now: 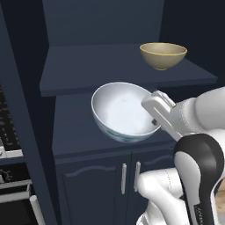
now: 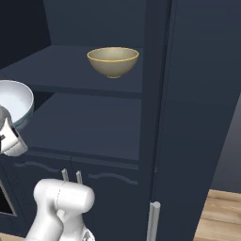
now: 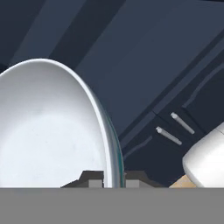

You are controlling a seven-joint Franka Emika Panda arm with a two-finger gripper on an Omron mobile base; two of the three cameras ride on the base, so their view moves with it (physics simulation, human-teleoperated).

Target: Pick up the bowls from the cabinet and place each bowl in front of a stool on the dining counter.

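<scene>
With the white bowl (image 1: 122, 110) already clamped at its rim and lifted clear of the lower shelf, the step in hand reads as carrying the first bowl away from the cabinet (image 1: 88, 145).

Item 1, white bowl: glossy white inside, blue-teal pattern on the outer wall, tilted with its mouth turned partly toward the left base camera. It hangs in front of the lower recess, above the double doors and their silver handles (image 1: 130, 177). In the right base view it sits at the far left edge (image 2: 14, 104).

Item 2, gripper (image 3: 107, 179): jaws nearly closed, one dark fingertip on each side of the bowl's thin rim, as the hand view shows; the grip is on the rim's right side in the left base view (image 1: 154, 119).

Item 3, tan bowl (image 1: 163, 55): plain matte tan-yellow, upright on the upper shelf, toward its right end, well apart from the gripper; untouched.

Next move, as a judgement: draw the held bowl out of the recess, level it, and drive to the dining counter; an edge grip on a tilted bowl calls for slow motion to avoid slipping.
</scene>
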